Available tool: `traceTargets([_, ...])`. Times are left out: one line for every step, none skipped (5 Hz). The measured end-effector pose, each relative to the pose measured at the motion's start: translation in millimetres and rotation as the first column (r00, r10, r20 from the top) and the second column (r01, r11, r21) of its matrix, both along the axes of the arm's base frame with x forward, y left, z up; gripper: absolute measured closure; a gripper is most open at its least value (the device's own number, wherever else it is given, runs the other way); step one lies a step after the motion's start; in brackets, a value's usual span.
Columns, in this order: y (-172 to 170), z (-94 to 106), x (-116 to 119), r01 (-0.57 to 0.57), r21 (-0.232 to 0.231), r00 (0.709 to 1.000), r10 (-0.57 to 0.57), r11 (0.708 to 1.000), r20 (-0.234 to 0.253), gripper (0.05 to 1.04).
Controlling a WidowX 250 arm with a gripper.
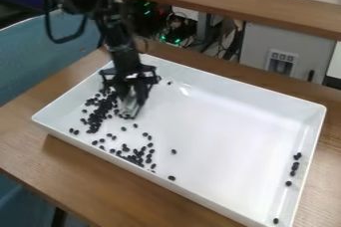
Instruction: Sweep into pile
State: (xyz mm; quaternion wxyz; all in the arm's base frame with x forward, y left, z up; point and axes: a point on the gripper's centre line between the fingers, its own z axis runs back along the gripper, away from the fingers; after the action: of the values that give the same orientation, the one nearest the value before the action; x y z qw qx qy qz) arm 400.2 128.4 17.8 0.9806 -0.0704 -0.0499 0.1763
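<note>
Tool (131, 104) in tray (220, 136) w/ blk beans (100, 110) bunched beside it, some apart.

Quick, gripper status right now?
Gripper: looks closed on a pale grey object, low over the tray among the black pieces; I can't tell exactly what the object is.

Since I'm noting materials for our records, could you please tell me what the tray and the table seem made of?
Tray: probably glossy white plastic, given its bright reflections, though enamel is possible. Table: wood or wood-look laminate, showing brown grain.
</note>
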Motion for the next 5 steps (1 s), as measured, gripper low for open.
traceTargets([18,0.7,-6,-0.049,0.008,0.999,0.049,0.999,0.007,0.692])
traceTargets([15,12.2,-10,-0.030,0.007,0.999,0.029,1.000,0.042,0.692])
traceTargets([-13,39.4,-2,0.033,0.034,0.994,-0.037,0.999,0.108,0.692])
traceTargets([-58,51.3,8,0.140,0.050,0.980,-0.146,0.989,0.138,0.693])
traceTargets([-105,45.7,10,0.225,0.049,0.964,-0.230,0.973,0.131,0.693])
